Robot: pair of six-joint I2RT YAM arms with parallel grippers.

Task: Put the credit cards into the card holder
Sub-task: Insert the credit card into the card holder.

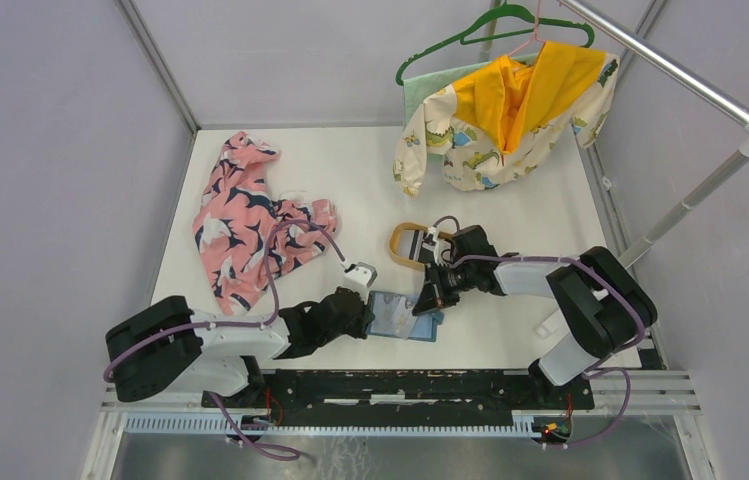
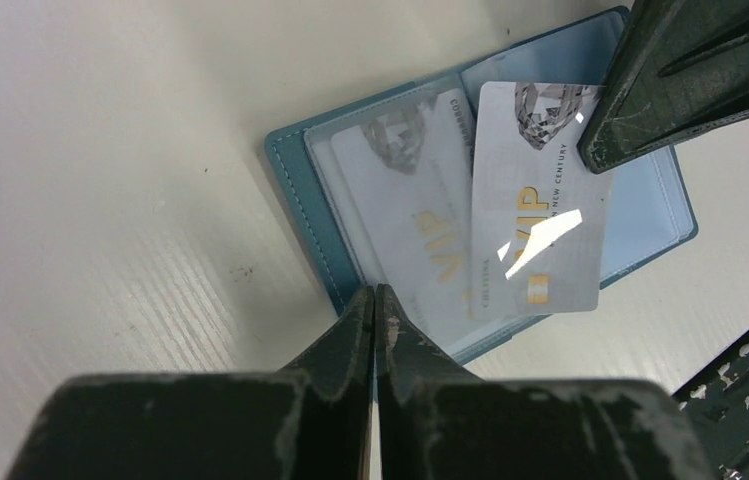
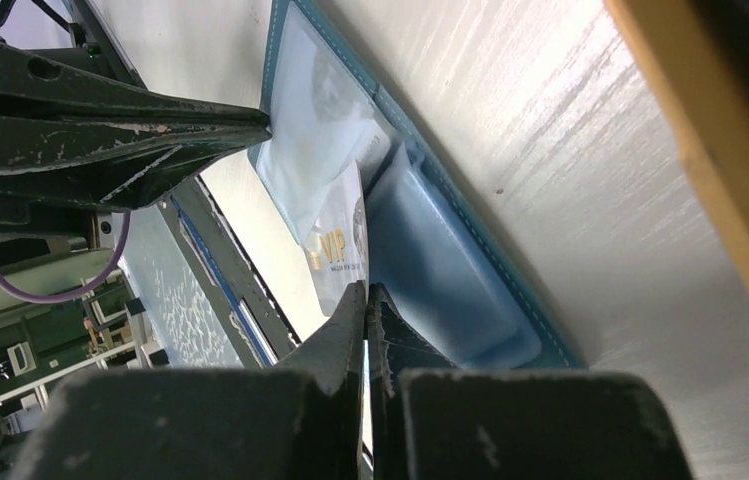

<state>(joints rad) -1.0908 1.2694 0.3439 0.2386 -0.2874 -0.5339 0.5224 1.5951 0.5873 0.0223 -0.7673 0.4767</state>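
Step in hand: seating the loose card [image 2: 535, 230] in the card holder [image 2: 295, 190], which lies open on the tabletop [image 2: 100, 200] between both arms. The left arm reaches low. The left fingers [image 2: 362, 312] are closed and empty, tips bearing on the holder's near edge, apparently pinning it. One pocketed card [image 2: 400, 220] is already in. The loose card lies slanted over the far pocket, its corner pinched by the closed right fingers [image 3: 355, 305], with the right arm angled down. The next move calls for aligning the card's edge with the pocket mouth, then sliding it in. The tan tray [image 1: 397, 240] stands beyond.
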